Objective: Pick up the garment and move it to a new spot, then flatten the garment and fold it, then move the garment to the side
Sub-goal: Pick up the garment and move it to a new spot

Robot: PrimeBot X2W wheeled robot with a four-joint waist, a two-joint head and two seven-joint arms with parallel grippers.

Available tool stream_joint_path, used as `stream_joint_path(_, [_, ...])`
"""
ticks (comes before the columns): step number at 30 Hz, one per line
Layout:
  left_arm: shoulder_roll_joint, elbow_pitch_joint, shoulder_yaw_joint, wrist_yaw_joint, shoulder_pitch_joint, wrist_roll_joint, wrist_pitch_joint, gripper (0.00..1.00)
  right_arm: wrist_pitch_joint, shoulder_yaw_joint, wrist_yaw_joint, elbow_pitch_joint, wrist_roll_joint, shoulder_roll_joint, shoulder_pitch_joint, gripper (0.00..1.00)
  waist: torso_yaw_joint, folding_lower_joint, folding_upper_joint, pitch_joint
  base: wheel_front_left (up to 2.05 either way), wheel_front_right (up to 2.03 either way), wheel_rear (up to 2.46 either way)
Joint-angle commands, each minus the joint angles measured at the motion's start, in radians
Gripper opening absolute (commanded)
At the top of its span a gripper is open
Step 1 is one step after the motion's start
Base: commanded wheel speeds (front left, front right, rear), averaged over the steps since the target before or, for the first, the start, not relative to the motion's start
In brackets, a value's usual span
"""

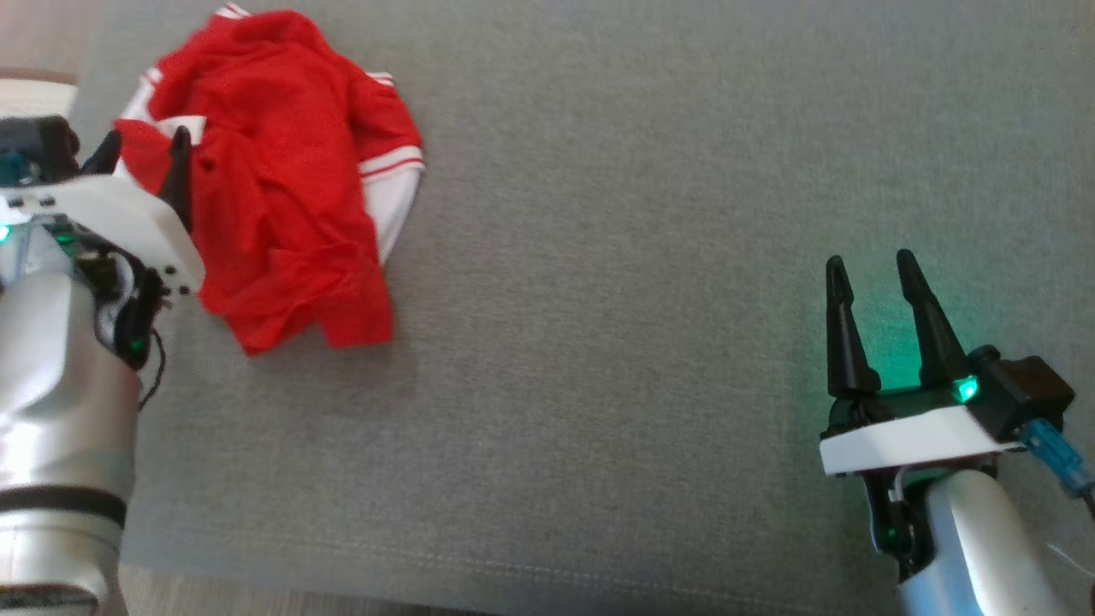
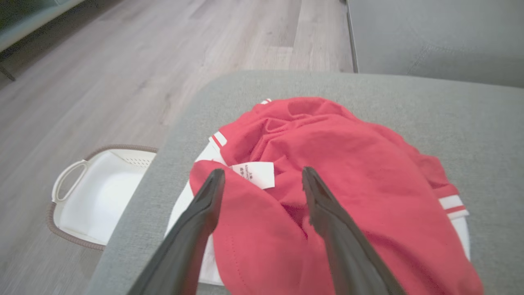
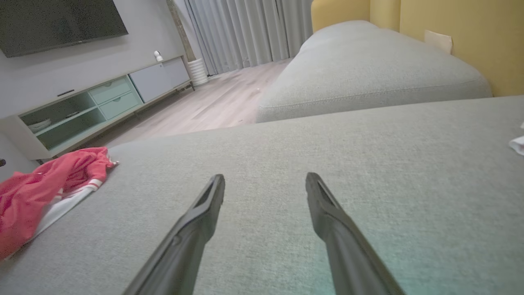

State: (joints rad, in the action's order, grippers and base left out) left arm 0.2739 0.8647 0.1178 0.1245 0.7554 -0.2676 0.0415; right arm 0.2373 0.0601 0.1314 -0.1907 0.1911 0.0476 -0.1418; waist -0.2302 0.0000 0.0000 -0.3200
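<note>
Crumpled red-and-white fabric garment (image 1: pixel 282 171) lies beneath the left gripper (image 1: pixel 145 139), jaws wide open, empty.
Pinching one loose fold could let it slip; right gripper (image 1: pixel 868 261) also gapes empty.

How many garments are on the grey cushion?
1: a crumpled red fabric garment with white striped trim, near the grey cushion's far left corner by the left gripper. A white scrap at the right wrist view's edge might be another.

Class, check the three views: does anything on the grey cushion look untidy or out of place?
Yes: the red garment lies crumpled in a heap near the cushion's left edge, its label exposed and white trim bunched underneath.
</note>
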Motion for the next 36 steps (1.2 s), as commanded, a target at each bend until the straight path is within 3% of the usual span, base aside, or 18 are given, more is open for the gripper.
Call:
stream_joint_path(1, [0.062, -0.001, -0.02, 0.006, 0.048, -0.008, -0.01, 1.0, -0.001, 0.022, -0.001, 0.037, -0.009, 0.003, -0.025, 1.0, 0.032, 0.0, 0.0, -0.04, 0.0, 0.0, 0.0])
stream_joint_path(7, [0.08, 0.133, 0.035, 0.006, 0.12, -0.054, -0.061, 1.0, -0.004, 0.015, -0.001, 0.052, -0.017, 0.003, -0.032, 1.0, 0.048, 0.0, 0.0, -0.07, 0.0, 0.0, 0.0])
stream_joint_path(8, [0.082, 0.146, 0.043, 0.006, 0.126, -0.067, -0.064, 0.41, -0.004, 0.012, -0.001, 0.053, -0.017, 0.003, -0.033, 1.0, 0.049, 0.0, 0.0, -0.071, 0.0, 0.0, 0.0])
stream_joint_path(9, [0.086, 0.154, 0.052, 0.006, 0.131, -0.078, -0.06, 0.0, -0.004, 0.01, -0.001, 0.053, -0.016, 0.003, -0.034, 1.0, 0.05, 0.0, 0.0, -0.071, 0.0, 0.0, 0.0])
stream_joint_path(15, [0.103, 0.161, 0.112, 0.006, 0.144, -0.139, 0.048, 0.0, 0.002, 0.015, -0.001, 0.032, 0.0, 0.003, -0.035, 1.0, 0.047, 0.0, 0.0, -0.026, 0.0, 0.0, 0.0])
stream_joint_path(22, [0.116, 0.078, 0.142, 0.006, 0.15, -0.188, 0.195, 0.0, 0.013, 0.032, -0.001, 0.001, 0.034, 0.003, -0.03, 1.0, 0.063, 0.0, 0.0, 0.051, 0.0, 0.0, 0.0])
stream_joint_path(29, [0.126, -0.164, 0.084, 0.004, 0.12, -0.186, 0.22, 0.0, 0.021, 0.042, -0.001, -0.023, 0.064, 0.003, -0.016, 1.0, 0.088, 0.0, 0.0, 0.104, 0.0, 0.0, 0.0])
stream_joint_path(33, [0.11, -0.353, 0.028, -0.006, 0.06, -0.157, 0.22, 0.0, 0.023, 0.049, -0.001, -0.035, 0.079, 0.003, -0.011, 1.0, 0.11, 0.0, 0.0, 0.133, 0.0, 0.0, 0.0])
stream_joint_path(36, [0.1, -0.42, 0.018, -0.006, 0.036, -0.144, 0.22, 0.0, 0.024, 0.051, -0.001, -0.039, 0.087, 0.003, -0.01, 1.0, 0.124, 0.0, 0.0, 0.146, 0.0, 0.0, 0.0])
